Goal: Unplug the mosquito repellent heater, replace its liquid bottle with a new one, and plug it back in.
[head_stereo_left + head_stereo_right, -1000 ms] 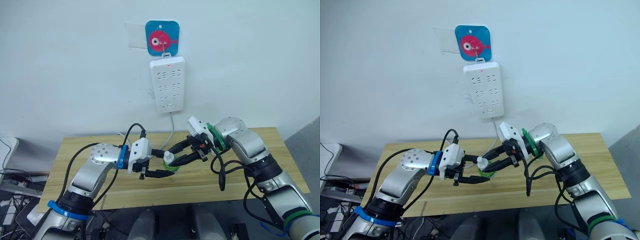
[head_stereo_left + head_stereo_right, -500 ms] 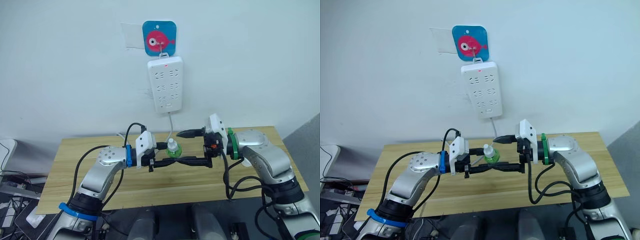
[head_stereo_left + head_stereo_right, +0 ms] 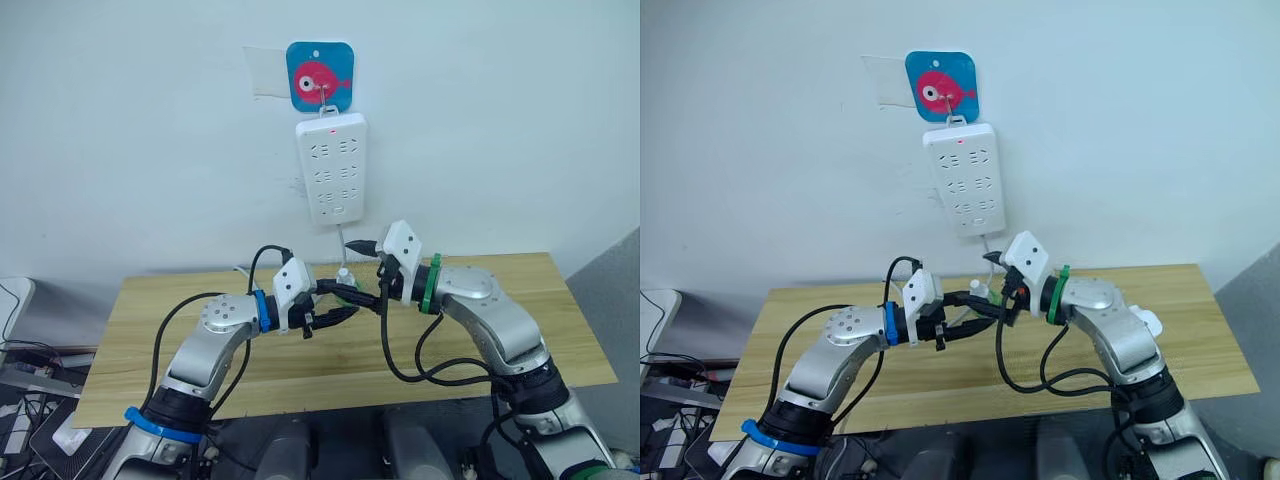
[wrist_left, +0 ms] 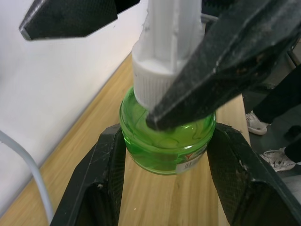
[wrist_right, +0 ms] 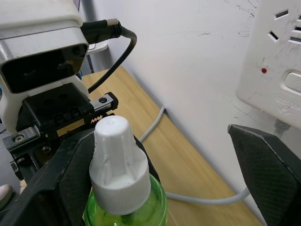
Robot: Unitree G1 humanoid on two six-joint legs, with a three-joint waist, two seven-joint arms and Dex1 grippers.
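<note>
Green bottle [image 4: 167,141] sits clamped in left pincer [image 4: 164,155], right pincer [image 5: 188,188] spread wide around its cap [image 5: 118,165].

Wooden table [image 3: 150,330], white cable [image 5: 197,197]

Both arms reach in toward each other over the desk [image 3: 140,300], elbows bent outward and forearms angled inward, so the two end effectors meet near the middle. The left end effector [image 3: 338,303] points toward the robot's right, its wrist roughly level; its two black fingers [image 4: 106,174] are closed on the green body of the bottle [image 4: 167,136], one finger pressed to each side. The right end effector [image 3: 362,272] points toward the robot's left from a slightly higher wrist. Its fingers [image 5: 268,174] are spread wide apart, one on either side of the bottle's white cap, neither visibly touching it.
</note>
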